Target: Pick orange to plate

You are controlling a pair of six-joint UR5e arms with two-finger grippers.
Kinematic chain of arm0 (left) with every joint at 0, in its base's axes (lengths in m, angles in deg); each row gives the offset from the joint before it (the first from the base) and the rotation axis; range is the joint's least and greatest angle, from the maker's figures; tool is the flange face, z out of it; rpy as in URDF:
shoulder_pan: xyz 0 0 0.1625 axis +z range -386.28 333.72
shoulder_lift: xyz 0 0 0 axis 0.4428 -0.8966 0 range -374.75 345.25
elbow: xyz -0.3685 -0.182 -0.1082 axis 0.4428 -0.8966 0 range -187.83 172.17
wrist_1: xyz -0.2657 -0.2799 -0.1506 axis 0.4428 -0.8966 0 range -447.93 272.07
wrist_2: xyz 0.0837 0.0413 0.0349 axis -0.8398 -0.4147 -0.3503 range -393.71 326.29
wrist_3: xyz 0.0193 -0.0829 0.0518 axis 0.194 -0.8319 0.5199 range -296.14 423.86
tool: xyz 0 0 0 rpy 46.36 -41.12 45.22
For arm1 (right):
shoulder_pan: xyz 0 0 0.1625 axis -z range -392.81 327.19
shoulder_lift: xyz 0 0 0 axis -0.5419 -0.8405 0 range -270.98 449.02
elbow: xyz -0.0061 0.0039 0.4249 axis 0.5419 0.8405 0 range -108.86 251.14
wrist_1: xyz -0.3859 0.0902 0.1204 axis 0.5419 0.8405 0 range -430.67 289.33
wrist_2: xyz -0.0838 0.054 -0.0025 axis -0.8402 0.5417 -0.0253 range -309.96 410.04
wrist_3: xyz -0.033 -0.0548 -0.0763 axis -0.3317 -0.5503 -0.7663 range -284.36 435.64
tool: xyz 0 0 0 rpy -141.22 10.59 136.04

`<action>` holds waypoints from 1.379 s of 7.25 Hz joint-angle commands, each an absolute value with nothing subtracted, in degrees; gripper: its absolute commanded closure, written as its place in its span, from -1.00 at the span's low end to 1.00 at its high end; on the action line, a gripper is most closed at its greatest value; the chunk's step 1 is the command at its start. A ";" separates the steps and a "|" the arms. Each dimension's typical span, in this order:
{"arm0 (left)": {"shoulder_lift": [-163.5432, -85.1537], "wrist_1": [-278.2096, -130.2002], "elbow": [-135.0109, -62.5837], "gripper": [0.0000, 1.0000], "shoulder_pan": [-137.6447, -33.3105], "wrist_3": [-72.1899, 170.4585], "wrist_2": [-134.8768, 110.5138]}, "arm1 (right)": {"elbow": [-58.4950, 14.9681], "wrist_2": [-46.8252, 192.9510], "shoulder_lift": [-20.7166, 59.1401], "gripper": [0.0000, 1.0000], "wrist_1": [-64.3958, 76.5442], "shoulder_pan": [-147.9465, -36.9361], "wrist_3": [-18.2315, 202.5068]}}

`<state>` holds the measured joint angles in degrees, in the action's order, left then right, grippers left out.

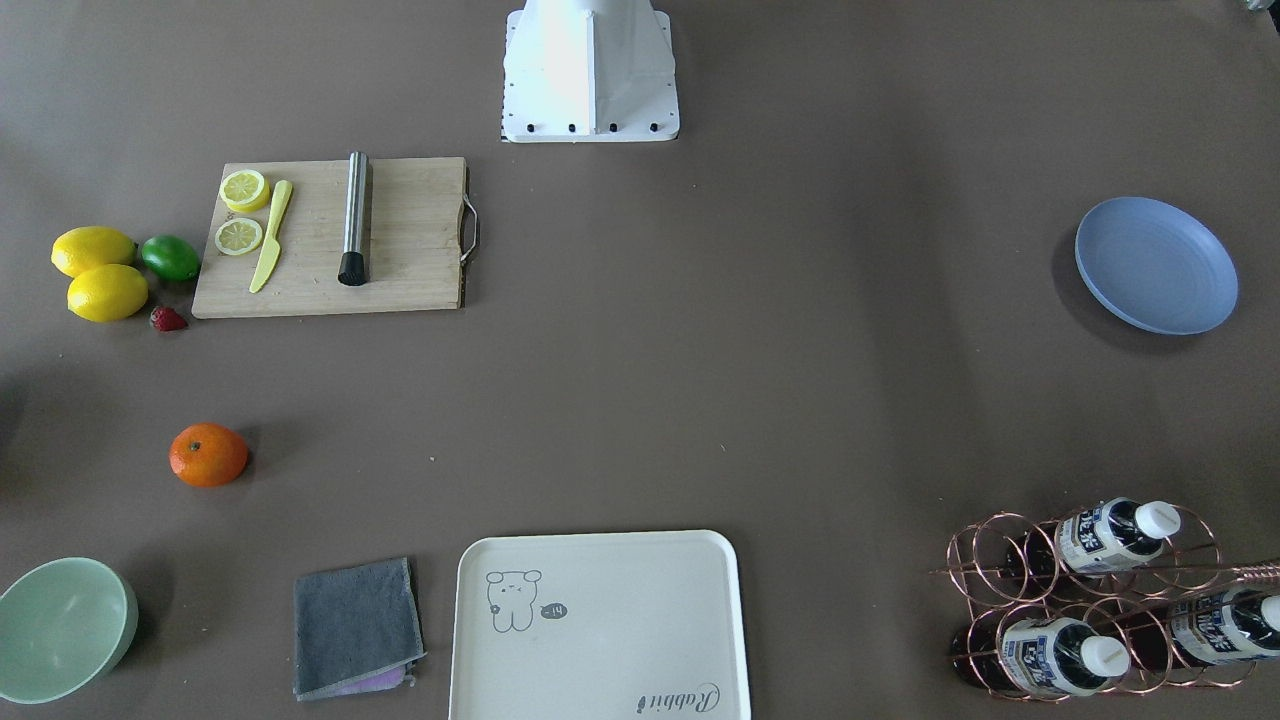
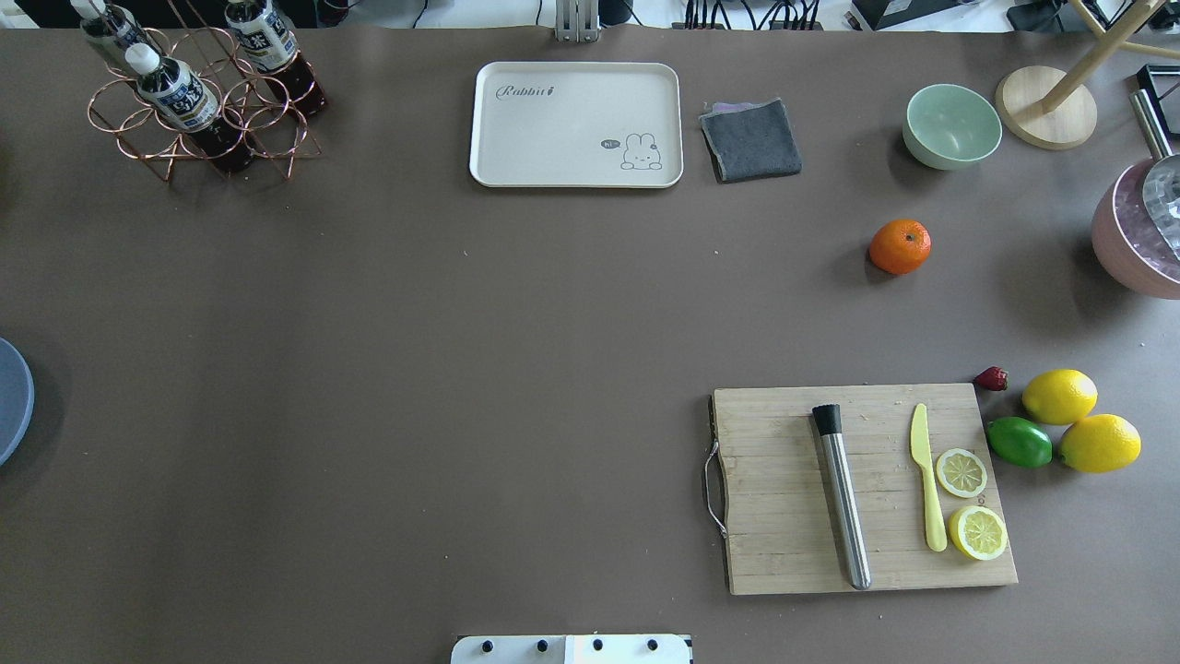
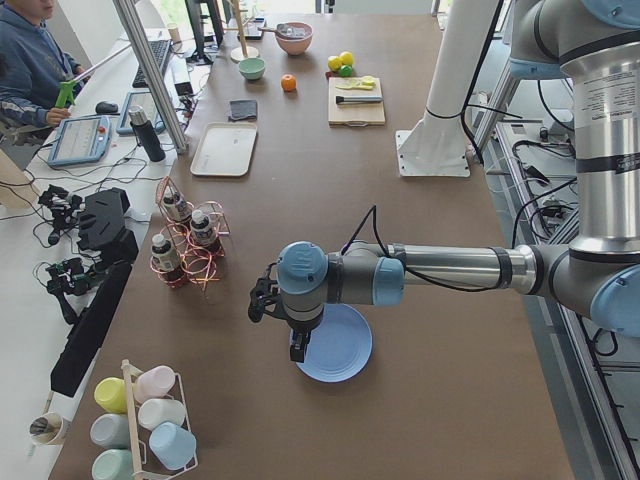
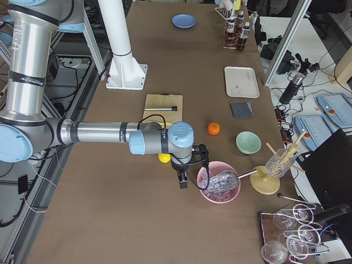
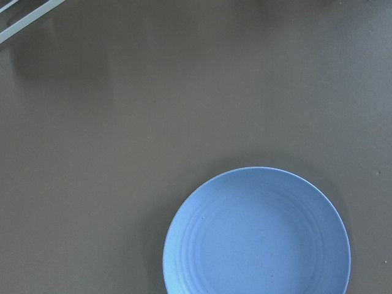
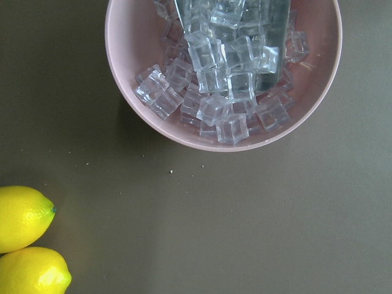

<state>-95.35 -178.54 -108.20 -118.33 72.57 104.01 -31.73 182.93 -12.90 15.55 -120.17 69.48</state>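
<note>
The orange lies alone on the brown table, between the mint bowl and the cutting board. The periwinkle plate rests at the table's opposite end, only its edge showing overhead. My left gripper hangs over the plate's near rim, fingers pointing down. My right gripper hovers beside a pink bowl, well short of the orange. Both grippers show only in the side views, so I cannot tell whether they are open or shut.
A cutting board carries a steel muddler, a yellow knife and lemon slices. Two lemons, a lime and a strawberry lie beside it. A pink ice bowl, mint bowl, grey cloth, cream tray and bottle rack line the far side.
</note>
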 commanded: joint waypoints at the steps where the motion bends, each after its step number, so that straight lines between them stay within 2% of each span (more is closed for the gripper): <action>1: -94.74 -178.54 -108.29 -0.96 -118.30 72.65 104.01 | -31.69 182.93 -12.93 -1.00 15.55 -120.17 69.40; 8: -94.65 -181.53 -109.69 -0.96 -118.74 72.22 104.01 | -31.69 184.76 -12.32 -1.00 15.46 -120.09 69.57; 10: -95.17 -181.53 -109.78 -0.96 -118.92 72.21 104.01 | -30.74 184.86 -12.49 -1.00 7.09 -120.09 69.83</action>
<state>-94.82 -181.45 -109.66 -118.80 72.24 103.98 -31.66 184.59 -12.30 12.72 -120.13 69.59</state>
